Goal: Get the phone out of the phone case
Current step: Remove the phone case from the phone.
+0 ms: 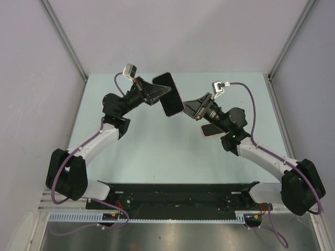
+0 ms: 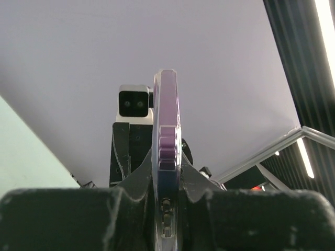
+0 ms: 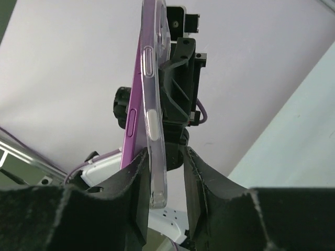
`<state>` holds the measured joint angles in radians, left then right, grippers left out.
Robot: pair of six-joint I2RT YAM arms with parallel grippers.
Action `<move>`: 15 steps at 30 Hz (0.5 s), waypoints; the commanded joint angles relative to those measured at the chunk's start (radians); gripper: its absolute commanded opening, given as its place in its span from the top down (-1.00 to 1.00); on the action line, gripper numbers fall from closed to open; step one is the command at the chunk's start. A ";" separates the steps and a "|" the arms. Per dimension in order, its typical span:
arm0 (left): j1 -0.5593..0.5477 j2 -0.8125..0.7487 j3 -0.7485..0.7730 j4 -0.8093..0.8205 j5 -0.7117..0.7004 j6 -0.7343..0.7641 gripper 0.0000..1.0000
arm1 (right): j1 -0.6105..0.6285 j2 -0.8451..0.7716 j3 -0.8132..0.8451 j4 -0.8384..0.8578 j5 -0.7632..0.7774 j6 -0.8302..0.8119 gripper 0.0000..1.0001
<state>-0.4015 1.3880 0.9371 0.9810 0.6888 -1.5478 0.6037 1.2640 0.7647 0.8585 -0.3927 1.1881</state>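
Item: phone [image 1: 168, 94] in phone case [image 3: 156, 78], held aloft over the desk [image 1: 157, 151], far middle, between both arms. Jaws of the left gripper [image 2: 167, 183] clamped its edge; those of the right gripper [image 3: 163, 172] straddled the case — whether gripping, we could not tell. Risk we judged: a slipping pinch dropping the phone.

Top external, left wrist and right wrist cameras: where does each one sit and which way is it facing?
Top external: above and behind the bases, looking down at the table; both arms show, left gripper and right gripper meeting at the phone.
Left wrist: on the left arm, facing along its own fingers at the phone's edge, the right gripper beyond.
Right wrist: on the right arm, facing past its own fingers at the clear case, the left gripper beyond.
Shared: both wrist views see the phone edge-on.
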 commanded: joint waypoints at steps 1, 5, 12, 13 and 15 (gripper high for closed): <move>-0.137 -0.015 0.068 0.088 0.218 0.020 1.00 | 0.002 0.118 0.051 -0.164 -0.128 -0.052 0.30; -0.137 0.063 0.089 0.179 0.288 -0.026 1.00 | -0.013 0.265 0.061 0.232 -0.326 0.204 0.35; -0.137 0.077 0.095 0.089 0.305 0.055 1.00 | -0.018 0.310 0.019 0.409 -0.302 0.285 1.00; -0.137 0.065 0.094 0.011 0.305 0.116 1.00 | -0.016 0.302 0.004 0.365 -0.282 0.266 1.00; -0.135 0.054 0.091 -0.121 0.304 0.226 1.00 | -0.021 0.265 -0.005 0.295 -0.258 0.208 1.00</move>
<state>-0.4049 1.5002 0.9749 0.9764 0.8074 -1.4612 0.5335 1.5448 0.7650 1.3022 -0.6804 1.4136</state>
